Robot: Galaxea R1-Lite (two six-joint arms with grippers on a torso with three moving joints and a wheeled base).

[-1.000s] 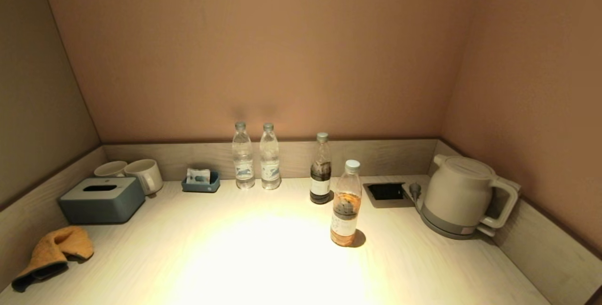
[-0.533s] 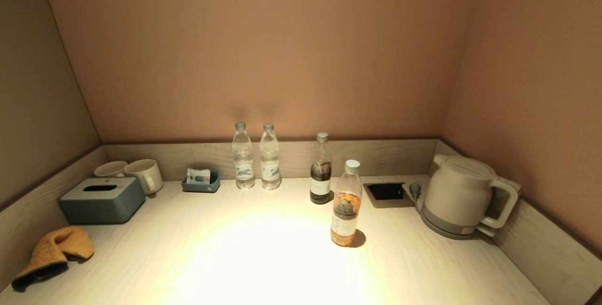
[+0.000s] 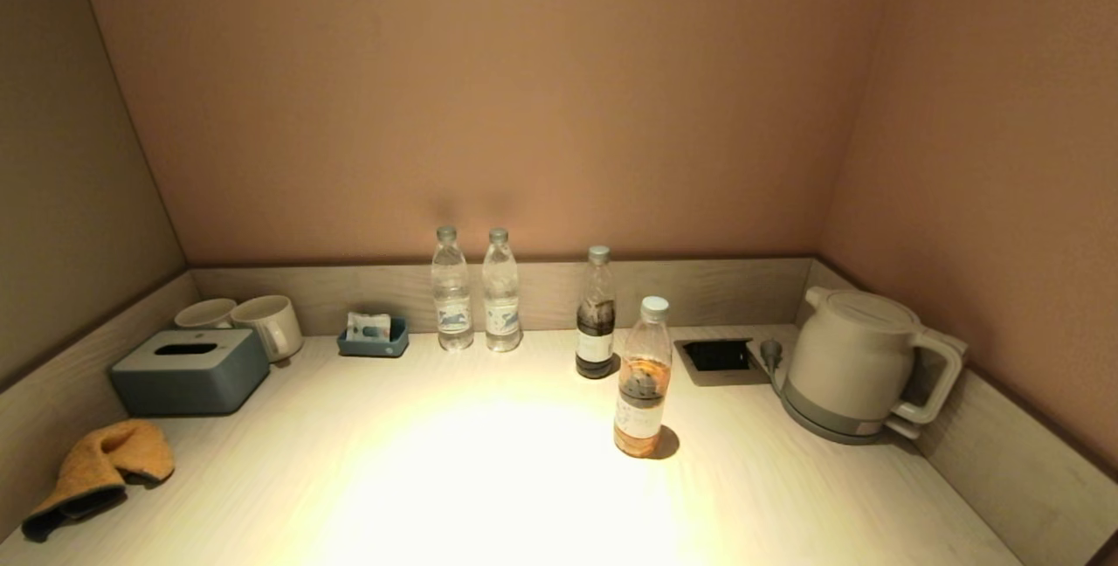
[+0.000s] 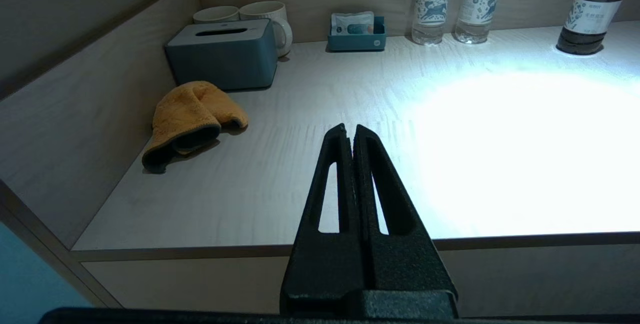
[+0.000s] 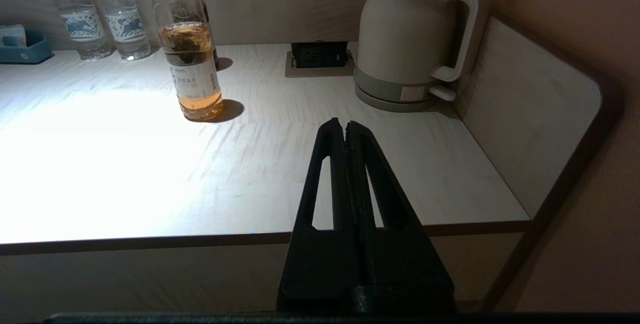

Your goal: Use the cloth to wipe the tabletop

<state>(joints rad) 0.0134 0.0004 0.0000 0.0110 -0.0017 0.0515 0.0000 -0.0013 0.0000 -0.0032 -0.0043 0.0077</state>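
Jaws pressed together, both grippers | cloth [image 4: 192, 116] well apart, left gripper [image 4: 349, 131] side

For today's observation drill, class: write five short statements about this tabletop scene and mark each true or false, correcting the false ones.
1. The cloth lies crumpled on the tabletop near the tissue box. True.
2. The left tool grips the cloth. False: it is shut on nothing, back by the front edge, apart from the cloth.
3. Four bottles stand upright. True: two water bottles, a dark bottle and a tea bottle.
4. The kettle stands by the left wall. False: it is in the far right corner.
5. The right tool is open over the kettle. False: it is shut, near the front edge.
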